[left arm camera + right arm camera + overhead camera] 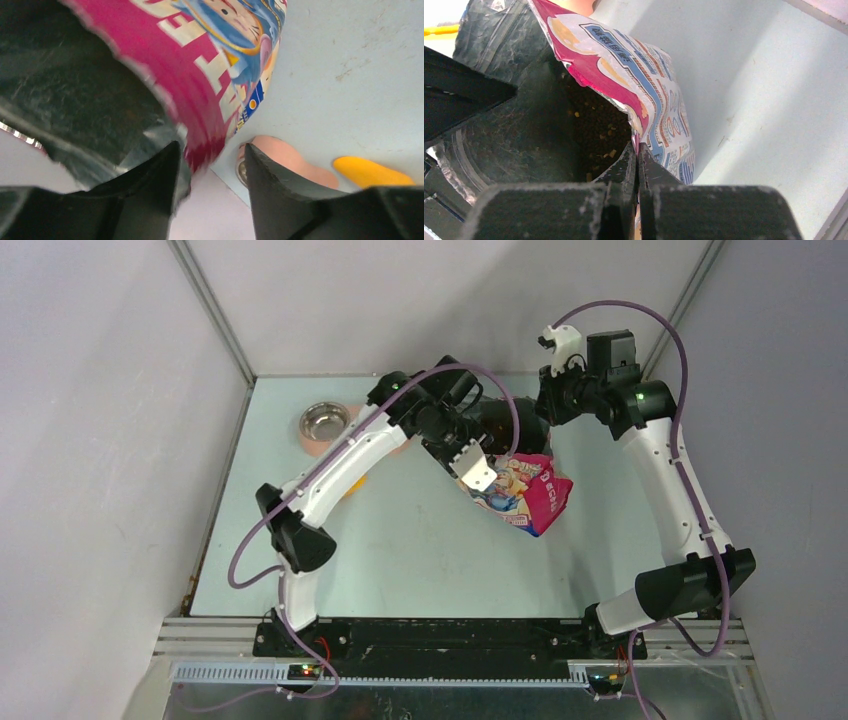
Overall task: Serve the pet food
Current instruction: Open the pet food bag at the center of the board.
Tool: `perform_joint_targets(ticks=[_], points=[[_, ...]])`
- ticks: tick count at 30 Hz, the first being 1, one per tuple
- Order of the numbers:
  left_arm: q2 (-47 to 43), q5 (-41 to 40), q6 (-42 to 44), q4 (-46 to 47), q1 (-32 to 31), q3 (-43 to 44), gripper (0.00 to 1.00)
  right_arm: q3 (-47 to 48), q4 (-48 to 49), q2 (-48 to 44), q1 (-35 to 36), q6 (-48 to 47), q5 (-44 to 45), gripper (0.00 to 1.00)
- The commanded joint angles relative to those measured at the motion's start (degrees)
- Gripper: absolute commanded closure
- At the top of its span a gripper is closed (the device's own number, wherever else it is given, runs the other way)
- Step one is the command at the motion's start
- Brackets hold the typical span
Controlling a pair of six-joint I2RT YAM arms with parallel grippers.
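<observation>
Upper left of the overhead view, the feeder [310,443] waits with its steel bowl bare, no food in it yet. Just right of it the left arm stretches across toward frame centre. On the left wrist camera the scoop [372,172] lies flat on the table [350,75], lower right, beside the feeder, and nothing is holding it.

Now the left gripper [210,167]: the jaws stand apart, and the pink torn rim of the bag [530,495] hangs down between them, not pinched. One finger [160,175] sits against the foil lining and the other is clear of it.

Centre frame overhead, the bag is tipped, mouth toward the back of the table, just right of centre. On the right wrist view you can see into it: kibble [596,132] sits dark and deep inside, all of it in the bag.

Further right, the right gripper [638,152] is clamped tight on the right edge of the bag's mouth, fingers pressed flat together over the film.

This looks like the mouth-opening step. To do it well, the left jaws should close squarely on that pink rim, well past the ragged edge. Then the arms draw apart gently, with the bag kept from tipping further so nothing spills short of the bowl.
</observation>
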Motion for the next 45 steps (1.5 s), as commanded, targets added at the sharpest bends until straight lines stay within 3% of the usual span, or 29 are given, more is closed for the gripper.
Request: perform_joint_targets(ticks=[1, 5, 6, 8, 18, 26, 28, 33, 38, 45], points=[[1.4, -2.0, 4.7, 0.1, -0.3, 3.1, 0.5, 1.9, 8.2, -3.0, 0.9, -0.5, -3.5, 1.0], [2.4, -6.9, 7.2, -2.3, -0.9, 3.1, 0.75, 1.9, 8.1, -3.1, 1.4, -0.7, -3.1, 1.0], [2.4, -7.5, 7.4, -2.6, -1.0, 3.2, 0.89, 1.9, 8.1, -3.1, 1.6, -0.8, -3.2, 1.0], [2.0, -9.4, 8.0, -3.1, -1.1, 3.3, 0.99, 1.8, 8.1, -3.0, 1.7, -0.8, -3.1, 1.0], [2.1, -20.3, 9.9, -14.1, -2.1, 10.4, 1.0, 1.8, 8.9, -2.8, 2.7, -1.4, 0.2, 1.0], [0.2, -26.2, 10.0, -10.5, -2.3, 9.9, 1.0, 2.1, 10.8, -3.3, 2.0, 0.8, 8.1, 1.0], [-0.7, -25.8, 8.1, -4.9, -2.3, 8.0, 0.97, 2.2, 11.3, -3.7, 1.4, 1.8, 9.7, 1.0], [-3.2, -19.3, 2.9, 4.0, -2.0, 7.2, 0.73, 1.9, 13.2, -5.5, -1.5, 3.4, 14.8, 1.0], [-7.8, -14.1, -10.5, 12.5, -1.3, 7.2, 0.56, 1.1, 16.0, -8.6, -4.7, 4.2, 19.5, 1.0], [-18.4, -17.8, -28.6, 22.6, 2.5, -8.6, 0.32, 1.0, 18.5, -11.8, -5.8, 7.1, 22.1, 1.0]])
